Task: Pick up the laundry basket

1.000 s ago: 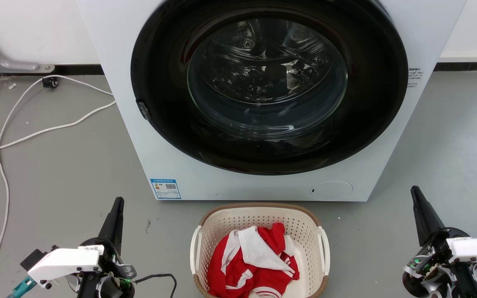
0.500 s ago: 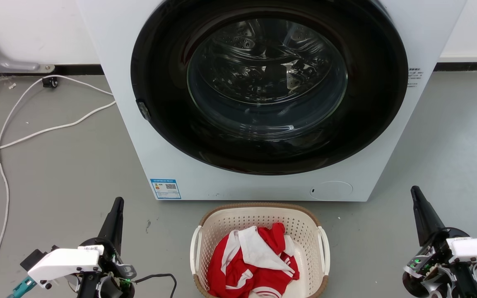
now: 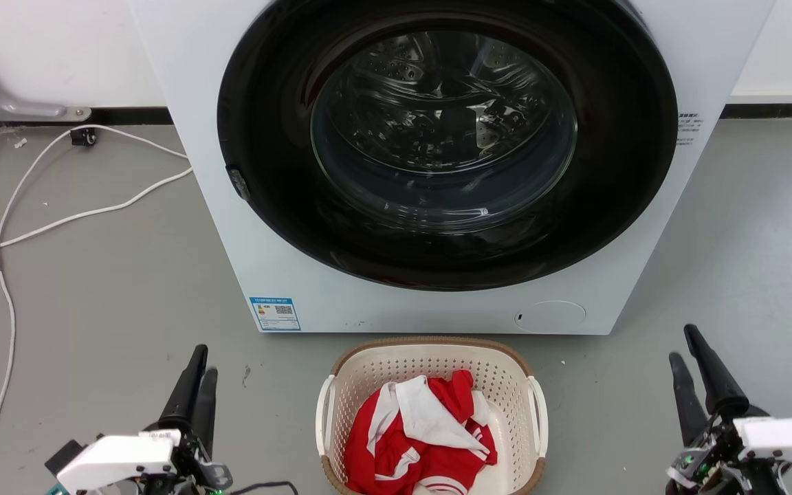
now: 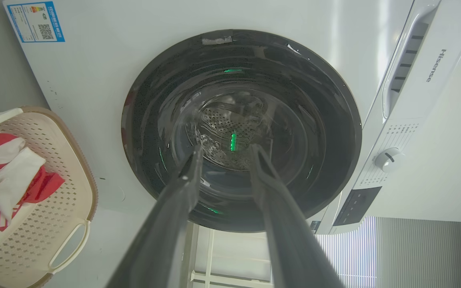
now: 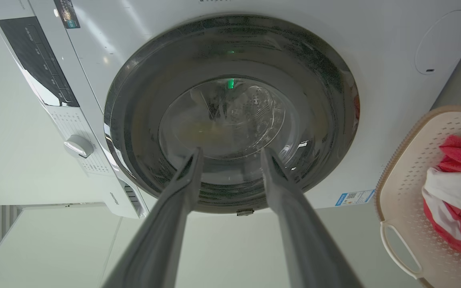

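Before the washing machine [image 3: 382,313], on the grey floor [image 3: 93,289], the laundry basket [image 3: 379,371] stands upright, its far rim close to the foot of the machine's white front and below the round dark door [image 3: 444,137]. The basket is cream-white and perforated, with a brown rim and a white handle on each side, the left handle [image 3: 322,412] and the right handle [image 3: 541,412] both free of contact. A red and white garment [image 3: 423,440] lies crumpled inside it, below the rim. The left pincer [image 3: 203,363] is at the lower left of the head view, fingers pointing toward the machine, well apart from the basket. The right pincer [image 3: 683,344] is at the lower right, likewise well apart from it, so the basket sits between the two. Neither pincer touches anything. From the left wrist view, the left pincer [image 4: 225,151] is spread, a clear gap showing between its two fingers, nothing held, and the basket [image 4: 46,160] lies off to one side. From the right wrist view, the right pincer [image 5: 231,153] is also spread and empty, with the basket [image 5: 402,168] at the edge. A white cable [image 3: 59,220] trails across the floor left of the machine, and a blue label [image 3: 275,313] is fixed low on the machine's front.
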Tool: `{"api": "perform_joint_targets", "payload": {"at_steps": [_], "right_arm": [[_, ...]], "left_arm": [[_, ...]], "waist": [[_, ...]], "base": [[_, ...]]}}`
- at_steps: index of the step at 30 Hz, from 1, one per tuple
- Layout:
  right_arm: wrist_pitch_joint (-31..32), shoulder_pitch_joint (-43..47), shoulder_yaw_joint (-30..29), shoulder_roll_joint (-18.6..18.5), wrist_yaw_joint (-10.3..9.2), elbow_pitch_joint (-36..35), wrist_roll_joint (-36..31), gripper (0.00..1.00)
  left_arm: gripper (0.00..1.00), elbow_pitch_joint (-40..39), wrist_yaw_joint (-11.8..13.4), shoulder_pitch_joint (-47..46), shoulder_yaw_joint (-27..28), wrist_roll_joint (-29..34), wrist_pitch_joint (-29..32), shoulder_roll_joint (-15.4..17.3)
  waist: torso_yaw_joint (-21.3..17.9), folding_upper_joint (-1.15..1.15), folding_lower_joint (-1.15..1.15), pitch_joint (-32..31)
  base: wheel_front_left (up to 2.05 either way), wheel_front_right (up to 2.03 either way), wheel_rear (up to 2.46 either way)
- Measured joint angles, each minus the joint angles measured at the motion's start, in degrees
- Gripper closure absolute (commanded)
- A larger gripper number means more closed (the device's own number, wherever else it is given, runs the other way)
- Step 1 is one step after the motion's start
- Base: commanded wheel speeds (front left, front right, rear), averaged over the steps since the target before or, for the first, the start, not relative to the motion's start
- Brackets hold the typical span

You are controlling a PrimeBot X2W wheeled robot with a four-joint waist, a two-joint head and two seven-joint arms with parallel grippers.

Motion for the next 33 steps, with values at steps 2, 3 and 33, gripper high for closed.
{"api": "perform_joint_targets", "payload": {"at_steps": [2, 3, 33], "right_arm": [[-0.3, 1.0, 0.1, 0.0, -0.09, 0.5, -0.1, 0.0], [-0.6, 1.2, 0.3, 0.1, -0.08, 0.4, -0.1, 0.0], [-8.5, 1.2, -0.6, 0.1, -0.08, -11.8, -34.5, 0.0]], "left_arm": [[0.0, 0.5, 0.0, 0.9, -0.1, 0.0, -0.2, -0.1], [0.0, 0.4, 0.0, 1.1, -0.2, 0.0, -0.5, -0.1], [0.0, -9.1, 0.9, 2.6, 5.6, 23.8, -8.4, -0.1]], "waist": [[0.0, 0.0, 0.0, 0.0], [0.0, 0.0, 0.0, 0.0], [0.1, 0.0, 0.0, 0.4]], "base": [[0.0, 0.0, 0.0], [0.0, 0.0, 0.0], [0.0, 0.0, 0.0]]}}
